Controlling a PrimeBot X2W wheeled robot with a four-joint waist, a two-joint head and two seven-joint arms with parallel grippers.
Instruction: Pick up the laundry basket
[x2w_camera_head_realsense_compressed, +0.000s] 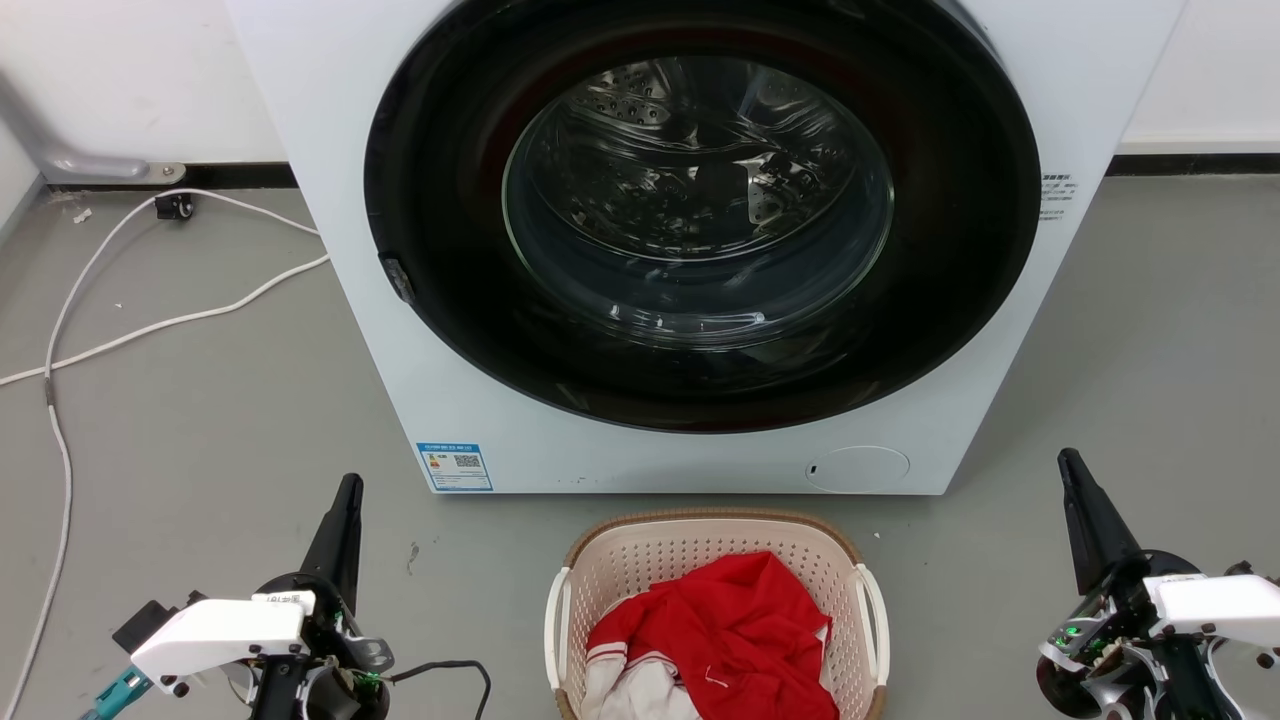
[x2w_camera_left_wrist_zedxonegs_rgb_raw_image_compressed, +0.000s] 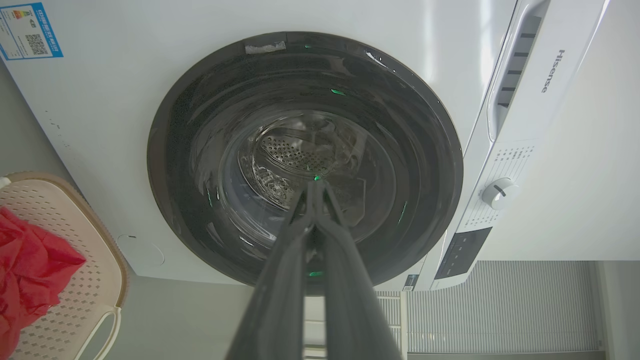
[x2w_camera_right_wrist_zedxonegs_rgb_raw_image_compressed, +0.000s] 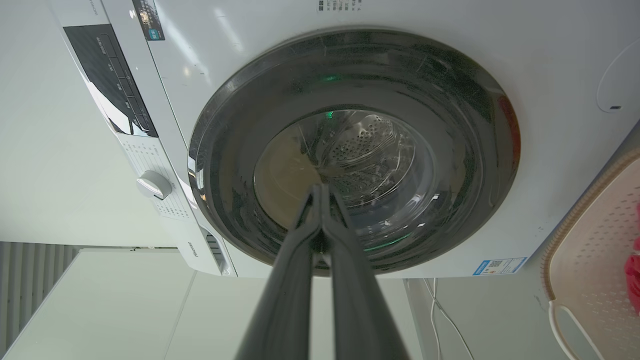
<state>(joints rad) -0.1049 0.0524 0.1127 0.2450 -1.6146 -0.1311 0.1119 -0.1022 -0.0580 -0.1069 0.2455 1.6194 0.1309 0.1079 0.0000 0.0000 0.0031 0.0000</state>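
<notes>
Laundry basket (x2w_camera_head_realsense_compressed: 712, 518): on the grey floor (x2w_camera_head_realsense_compressed: 200, 450), just in front of the washing machine (x2w_camera_head_realsense_compressed: 450, 420), below its door and roughly centred on it. A narrow strip of floor shows between basket and machine, so they do not touch. The basket sits upright. Cream perforated walls, brown woven-look rim, one white handle on its left side (x2w_camera_head_realsense_compressed: 553, 625) and one on its right (x2w_camera_head_realsense_compressed: 878, 625). Its near end is cut off by the lower edge of the head view.

Contents: a crumpled red garment (x2w_camera_head_realsense_compressed: 740, 620) fills most of the inside, with some white cloth (x2w_camera_head_realsense_compressed: 640, 690) under its near-left part.

Left gripper (x2w_camera_head_realsense_compressed: 349, 487): over the floor to the left of the basket, well apart from it. Its fingers (x2w_camera_left_wrist_zedxonegs_rgb_raw_image_compressed: 280, 280) are pressed together with the tips meeting, and nothing is between them. They point towards the machine.

Right gripper (x2w_camera_head_realsense_compressed: 1069, 462): mirrors it to the right of the basket, also well apart. Its fingers (x2w_camera_right_wrist_zedxonegs_rgb_raw_image_compressed: 285, 280) are together at the tips and empty.

Machine: white front-loader. A round dark door (x2w_camera_head_realsense_compressed: 440, 200) with a glass port shows a steel drum behind. A blue label (x2w_camera_head_realsense_compressed: 455, 467) is at the lower left of the front and a round flap (x2w_camera_head_realsense_compressed: 858, 468) at the lower right. The left wrist view shows a dial (x2w_camera_left_wrist_zedxonegs_rgb_raw_image_compressed: 497, 192) on the control strip.

Surroundings: a white cable (x2w_camera_head_realsense_compressed: 150, 325) trails across the floor left of the machine. There is a white wall with a dark skirting (x2w_camera_head_realsense_compressed: 1190, 163) behind.
</notes>
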